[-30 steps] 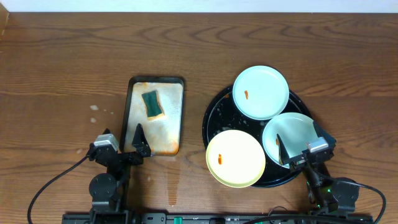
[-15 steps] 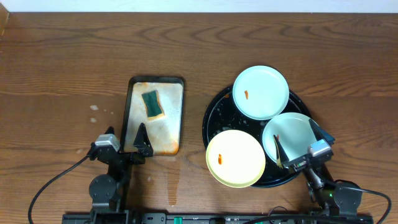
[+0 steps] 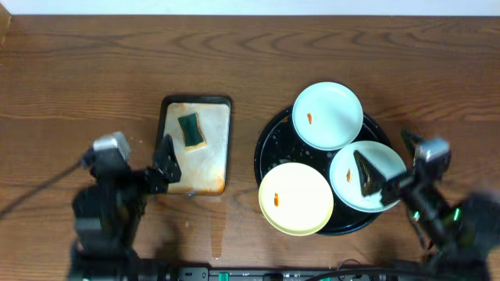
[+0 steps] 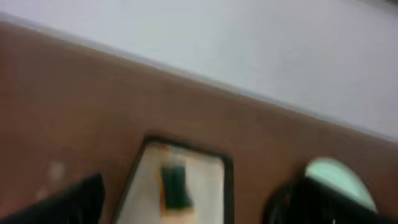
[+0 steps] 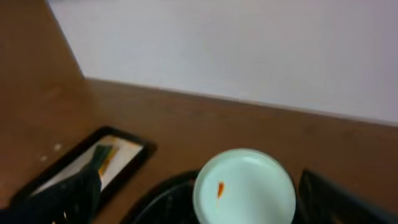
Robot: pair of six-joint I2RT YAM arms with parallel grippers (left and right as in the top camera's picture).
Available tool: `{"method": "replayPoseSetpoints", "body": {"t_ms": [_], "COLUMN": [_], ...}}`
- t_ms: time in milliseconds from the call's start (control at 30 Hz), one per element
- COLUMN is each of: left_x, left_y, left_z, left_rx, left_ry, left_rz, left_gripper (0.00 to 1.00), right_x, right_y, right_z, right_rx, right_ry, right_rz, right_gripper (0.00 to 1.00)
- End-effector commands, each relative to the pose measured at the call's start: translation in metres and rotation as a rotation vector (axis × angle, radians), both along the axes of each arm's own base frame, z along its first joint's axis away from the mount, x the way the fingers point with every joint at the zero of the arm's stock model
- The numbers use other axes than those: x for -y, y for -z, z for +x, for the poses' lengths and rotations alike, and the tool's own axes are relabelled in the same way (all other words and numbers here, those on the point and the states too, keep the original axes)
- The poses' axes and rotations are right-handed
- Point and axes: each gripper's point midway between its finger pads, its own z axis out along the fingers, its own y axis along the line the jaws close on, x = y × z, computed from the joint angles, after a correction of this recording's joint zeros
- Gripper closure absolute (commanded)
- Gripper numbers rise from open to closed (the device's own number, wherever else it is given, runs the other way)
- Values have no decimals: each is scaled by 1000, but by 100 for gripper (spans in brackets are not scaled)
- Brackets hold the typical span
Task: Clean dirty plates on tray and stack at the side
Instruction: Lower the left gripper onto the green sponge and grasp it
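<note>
Left gripper (image 3: 162, 168) beside pan (image 3: 212, 156) with sponge (image 3: 191, 129), right gripper (image 3: 387, 158) over near-right plate (image 3: 346, 184) on tray (image 3: 267, 144); both fully open, empty, likely staged for scrubbing.

A brown wood-grain table (image 3: 94, 62) fills the frame. Left of centre lies a rectangular rust-stained pan (image 3: 212, 152), and right of centre a round black tray (image 3: 267, 148). A few pale specks (image 3: 119, 136) dot the wood just left of the pan.
</note>
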Motion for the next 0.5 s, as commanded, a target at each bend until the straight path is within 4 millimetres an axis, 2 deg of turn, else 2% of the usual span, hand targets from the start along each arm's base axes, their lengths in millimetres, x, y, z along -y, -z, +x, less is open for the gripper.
{"method": "replayPoseSetpoints", "body": {"t_ms": [0, 167, 233, 267, 333, 467], "left_x": [4, 5, 6, 10, 12, 13], "left_y": [-26, -13, 3, 19, 36, 72], "left_z": [21, 41, 49, 51, 57, 72], "left_rx": [-165, -376, -439, -504, -568, -685], "left_ry": [21, 22, 25, 41, 51, 51], "left_rz": [-21, -24, -31, -44, -54, -53], "left_gripper": [2, 2, 2, 2, 2, 2], "right_x": [4, 6, 7, 7, 6, 0], "right_y": [-11, 15, 29, 42, 59, 80], "right_z": [35, 68, 80, 89, 94, 101], "right_rx": [-186, -484, -571, -615, -693, -776], "right_ry": [7, -5, -5, -6, -2, -28], "right_rz": [11, -1, 4, 8, 46, 85], "right_gripper": [1, 1, 1, 1, 1, 1]}}
